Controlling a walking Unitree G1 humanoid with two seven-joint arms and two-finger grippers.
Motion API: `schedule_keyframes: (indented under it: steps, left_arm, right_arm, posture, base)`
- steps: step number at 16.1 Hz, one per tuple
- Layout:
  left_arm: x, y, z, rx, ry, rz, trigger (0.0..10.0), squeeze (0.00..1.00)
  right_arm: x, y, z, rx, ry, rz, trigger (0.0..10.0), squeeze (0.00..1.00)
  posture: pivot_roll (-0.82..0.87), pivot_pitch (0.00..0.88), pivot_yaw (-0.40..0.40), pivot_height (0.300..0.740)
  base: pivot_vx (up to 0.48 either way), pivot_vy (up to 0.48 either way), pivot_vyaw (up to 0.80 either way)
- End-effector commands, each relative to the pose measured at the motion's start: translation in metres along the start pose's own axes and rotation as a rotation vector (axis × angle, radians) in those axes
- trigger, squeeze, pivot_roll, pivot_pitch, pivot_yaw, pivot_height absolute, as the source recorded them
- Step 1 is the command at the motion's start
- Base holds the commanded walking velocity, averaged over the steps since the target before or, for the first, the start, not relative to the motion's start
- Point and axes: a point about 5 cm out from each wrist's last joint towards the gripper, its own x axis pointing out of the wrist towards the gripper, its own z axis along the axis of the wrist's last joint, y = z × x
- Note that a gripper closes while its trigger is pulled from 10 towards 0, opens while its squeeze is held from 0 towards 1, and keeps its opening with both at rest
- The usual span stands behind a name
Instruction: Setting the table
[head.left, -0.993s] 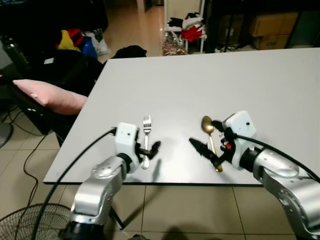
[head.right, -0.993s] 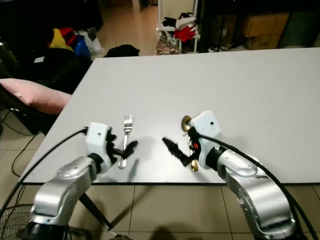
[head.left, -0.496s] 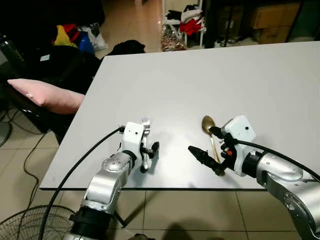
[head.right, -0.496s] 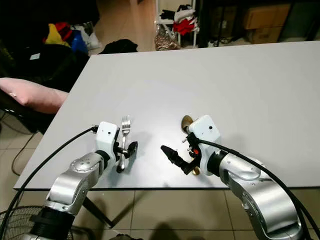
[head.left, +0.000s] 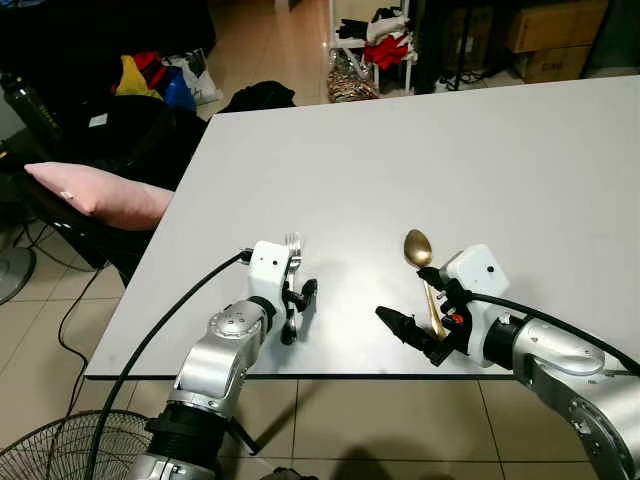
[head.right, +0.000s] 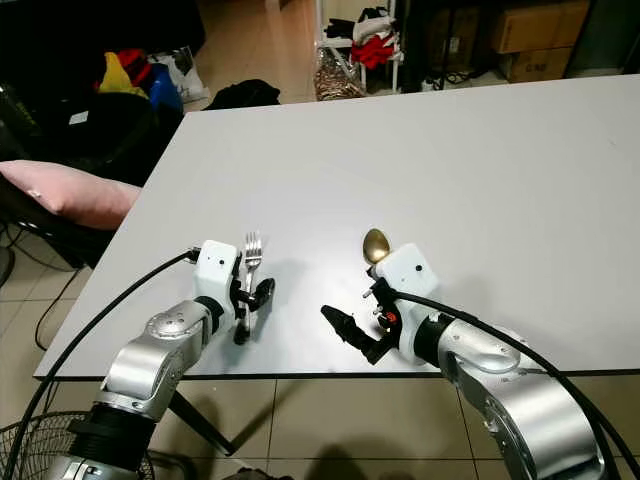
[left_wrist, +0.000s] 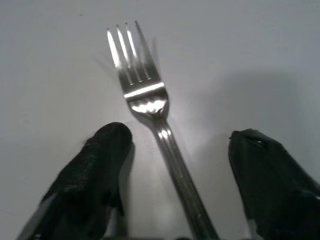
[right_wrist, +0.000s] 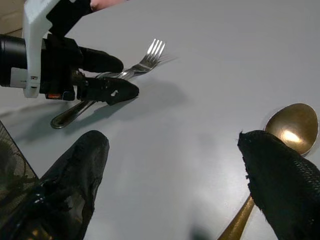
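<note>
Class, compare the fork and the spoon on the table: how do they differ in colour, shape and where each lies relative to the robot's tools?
The fork is silver; the spoon is gold. The fork ends in tines, the spoon in a rounded bowl. The fork's handle lies between the open fingers of the left tool, while the spoon lies beside one finger of the open right tool, not between them. Both lie flat on the grey table, heads pointing away from the robot.

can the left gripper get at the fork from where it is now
Probably yes. The left gripper is open and already straddles the fork, one finger on each side of the handle as it lies flat on the table. Nothing lies between them.
</note>
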Motion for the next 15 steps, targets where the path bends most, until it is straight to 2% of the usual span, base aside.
schedule_keyframes:
  steps: [1, 3, 6, 8, 15]
  left_arm:
    - [-0.001, 0.007, -0.004, -0.014, 0.006, 0.014, 0.0, 0.0]
    - [0.002, 0.012, -0.014, -0.057, 0.065, 0.028, 0.0, 0.0]
    - [0.004, 0.019, -0.018, -0.11, 0.102, 0.067, 0.0, 0.0]
    - [0.003, 0.023, -0.017, -0.105, 0.098, 0.074, 0.0, 0.0]
    - [0.002, 0.026, -0.021, -0.087, 0.114, 0.068, 0.0, 0.0]
  right_arm:
    - [0.001, 0.007, 0.001, -0.003, 0.002, 0.023, 10.0, 0.0]
    - [0.001, 0.009, 0.0, 0.005, 0.014, 0.04, 10.0, 0.0]
    - [-0.001, 0.009, -0.001, 0.007, 0.016, 0.083, 10.0, 0.0]
    - [-0.005, 0.009, -0.001, -0.014, 0.016, 0.141, 10.0, 0.0]
    - [-0.008, 0.012, -0.001, -0.029, 0.028, 0.211, 10.0, 0.0]
  posture:
    - [-0.18, 0.037, 0.175, 0.74]
    - [-0.19, 0.032, 0.178, 0.74]
    - [-0.19, 0.027, 0.182, 0.74]
    - [-0.19, 0.023, 0.185, 0.74]
    - [-0.19, 0.015, 0.182, 0.74]
  base:
    - [0.0, 0.0, 0.0]
    - [0.0, 0.0, 0.0]
    - [0.0, 0.0, 0.0]
    - [0.0, 0.0, 0.0]
    - [0.0, 0.0, 0.0]
